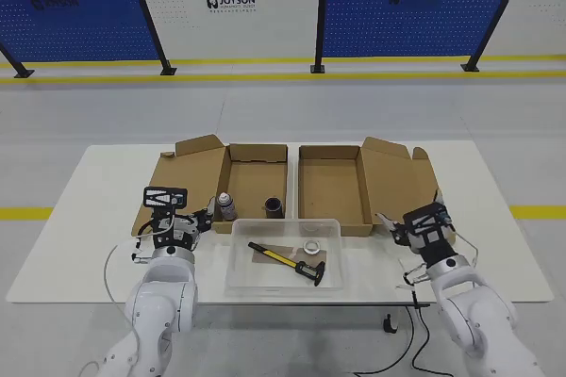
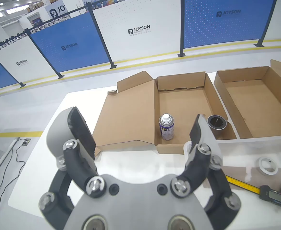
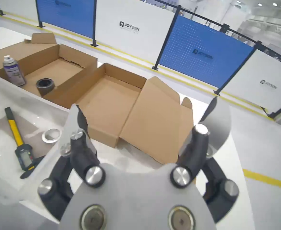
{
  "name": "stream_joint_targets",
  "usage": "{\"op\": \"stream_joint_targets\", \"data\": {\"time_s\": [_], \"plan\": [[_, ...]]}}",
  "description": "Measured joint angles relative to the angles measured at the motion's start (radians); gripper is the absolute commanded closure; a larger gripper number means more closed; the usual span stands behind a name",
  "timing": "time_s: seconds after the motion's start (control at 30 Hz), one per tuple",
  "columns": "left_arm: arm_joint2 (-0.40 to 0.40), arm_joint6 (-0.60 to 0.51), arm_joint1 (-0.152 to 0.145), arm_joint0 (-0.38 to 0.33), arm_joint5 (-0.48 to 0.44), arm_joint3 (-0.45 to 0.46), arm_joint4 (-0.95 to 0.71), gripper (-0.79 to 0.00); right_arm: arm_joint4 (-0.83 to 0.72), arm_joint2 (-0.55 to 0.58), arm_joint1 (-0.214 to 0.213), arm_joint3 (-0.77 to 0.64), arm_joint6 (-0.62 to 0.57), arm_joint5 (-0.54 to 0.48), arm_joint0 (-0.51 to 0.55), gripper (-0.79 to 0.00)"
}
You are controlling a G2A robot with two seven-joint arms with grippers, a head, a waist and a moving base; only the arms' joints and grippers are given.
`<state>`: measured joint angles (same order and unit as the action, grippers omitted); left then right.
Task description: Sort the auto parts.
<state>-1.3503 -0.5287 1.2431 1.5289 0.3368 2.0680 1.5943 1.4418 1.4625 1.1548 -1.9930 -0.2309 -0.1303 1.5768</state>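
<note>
Left gripper [image 2: 136, 116], right gripper [image 3: 145, 105]: jaws open, empty. Spray can [image 2: 166, 128], black sleeve [image 2: 216, 125] boxed. Digital caliper [image 2: 270, 193], metal ring [image 2: 266, 166] in tray [image 1: 283, 223], unsorted: grasp one next.

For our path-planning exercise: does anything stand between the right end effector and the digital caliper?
Yes: the clear tray's wall rises between the right end effector and the digital caliper; the metal ring lies near that path.

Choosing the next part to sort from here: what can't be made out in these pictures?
- Yellow-and-black digital caliper in the clear plastic tray: in the left wrist view, the left gripper linkage hides part of its beam. The display is too small to read.
- Black metal cylinder: its own wall hides its inside bottom in both wrist views.
- Silver metal ring: too small for detail in the top view.
</note>
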Motion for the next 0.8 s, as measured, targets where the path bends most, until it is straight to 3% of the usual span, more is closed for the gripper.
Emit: {"op": "stream_joint_targets", "data": {"time_s": [0.23,0.43,0.8], "plan": [[0.0,0.0,0.0,0.0,0.0,0.0,0.0,-0.785,-0.06,-0.104,0.009,-0.023,-0.2,-0.093,-0.132,-0.785],[0.0,0.0,0.0,0.0,0.0,0.0,0.0,-0.785,-0.178,-0.154,0.015,0.036,-0.331,-0.18,-0.221,-0.785],[0.0,0.0,0.0,0.0,0.0,0.0,0.0,-0.785,-0.339,-0.18,0.012,0.159,-0.457,-0.34,-0.304,-0.785]]}}
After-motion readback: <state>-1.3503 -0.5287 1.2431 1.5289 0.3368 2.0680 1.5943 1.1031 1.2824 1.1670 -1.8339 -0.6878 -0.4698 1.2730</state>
